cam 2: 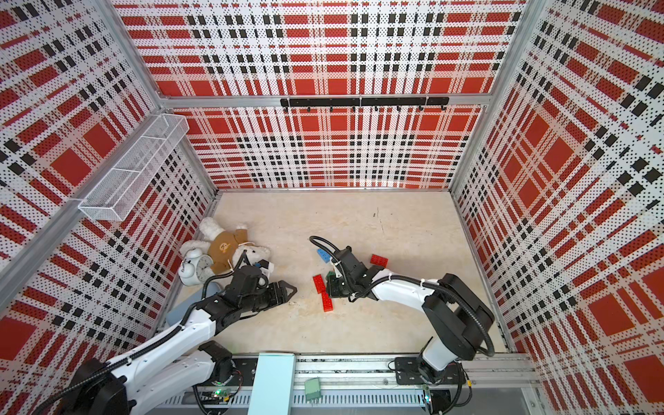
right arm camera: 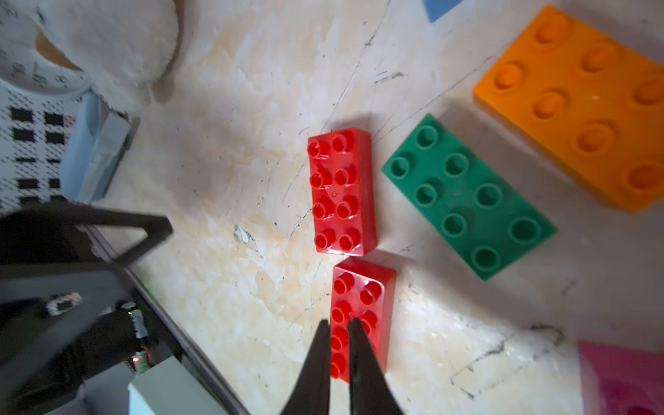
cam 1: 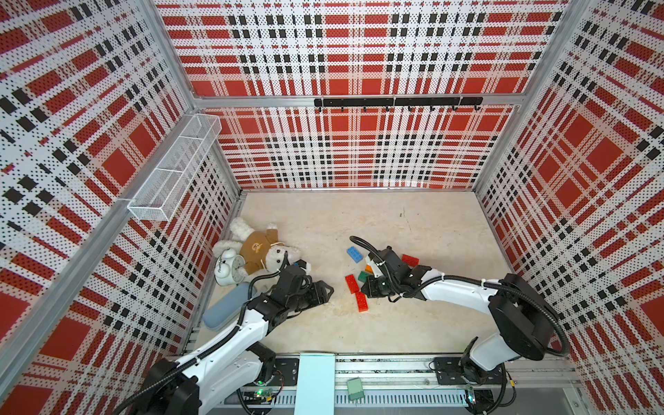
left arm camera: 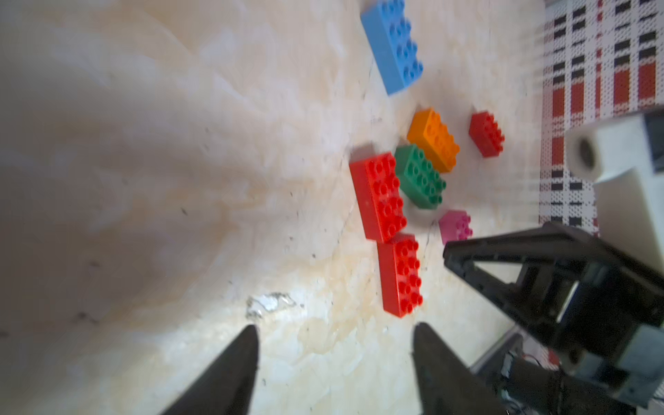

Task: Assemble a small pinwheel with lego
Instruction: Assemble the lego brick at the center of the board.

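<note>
- Lego (cam 1: 352, 284) is lying loose, studs up, on the table (cam 1: 395, 222), mid-depth and a bit right of centre, with no brick sitting on another.
- Far red brick (right arm camera: 341, 190) and near red brick (right arm camera: 361, 309) are lying end to end, corners just about touching.
- Green brick (right arm camera: 467, 196) is lying tilted just right of the far red brick. Orange brick (right arm camera: 582, 104) is sitting just beyond it, far-right.
- Blue brick (cam 1: 354, 254) is lying farther back, apart from the cluster. Third red brick (cam 1: 410, 259) is sitting off to the right.
- Pink square (left arm camera: 455, 226) is sitting near-right of the green brick, hidden under the right arm in both top views.
- Right gripper (right arm camera: 339, 322) is pointing over the near red brick, jaws all but together and gripping nothing. Can't tell if it's touching.
- Left gripper (left arm camera: 336, 328) is hanging left of the bricks, fingers spread, nothing between them.
- Teddy bear (cam 1: 258, 248) and alarm clock (cam 1: 230, 267) are lying by the left wall, well apart from the bricks.
</note>
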